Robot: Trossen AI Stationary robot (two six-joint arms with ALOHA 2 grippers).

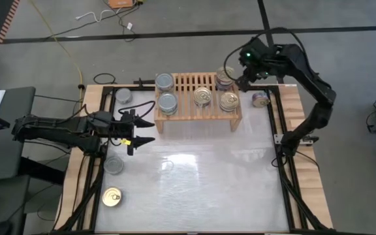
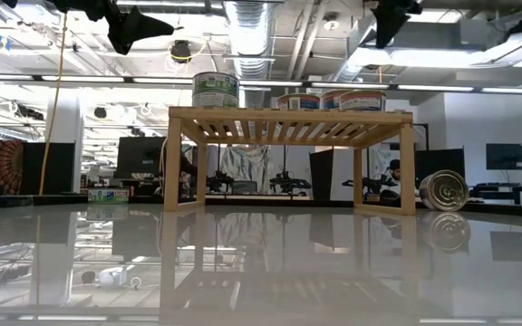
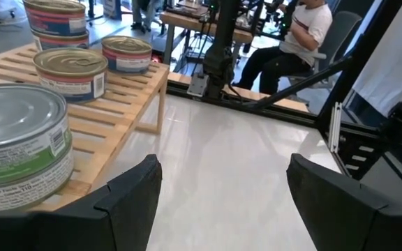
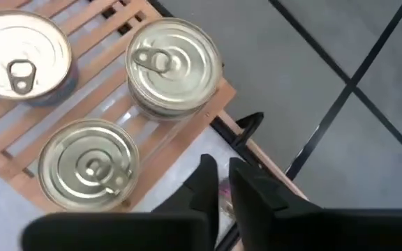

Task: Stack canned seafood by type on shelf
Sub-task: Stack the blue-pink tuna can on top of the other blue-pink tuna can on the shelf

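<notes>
canned seafood sits mostly on the shelf (image 1: 198, 103), a low light-wood rack at the far middle of the surface (image 1: 201, 176). on its left end are two silver-topped tins (image 1: 167, 102), one behind the other; on its right half are three gold pull-ring tins (image 1: 203, 96), and the far right one (image 1: 225, 77) looks like a stack of two. one tin (image 1: 260, 99) lies tipped on its side on the surface just right of the shelf. one grey tin (image 1: 123, 95) rests off the shelf's left end, another grey tin (image 1: 113, 164) and a gold-topped tin (image 1: 112, 196) lie near the left edge, well apart from the shelf.

right gripper (image 1: 243, 81) hangs above the shelf's right end, between the stacked tin and the tipped one, jaws nearly closed and holding nothing. left gripper (image 1: 142, 131) hovers beside the shelf's left leg, jaws spread wide, empty. a seated person (image 3: 306, 31) shows beyond the surface.
</notes>
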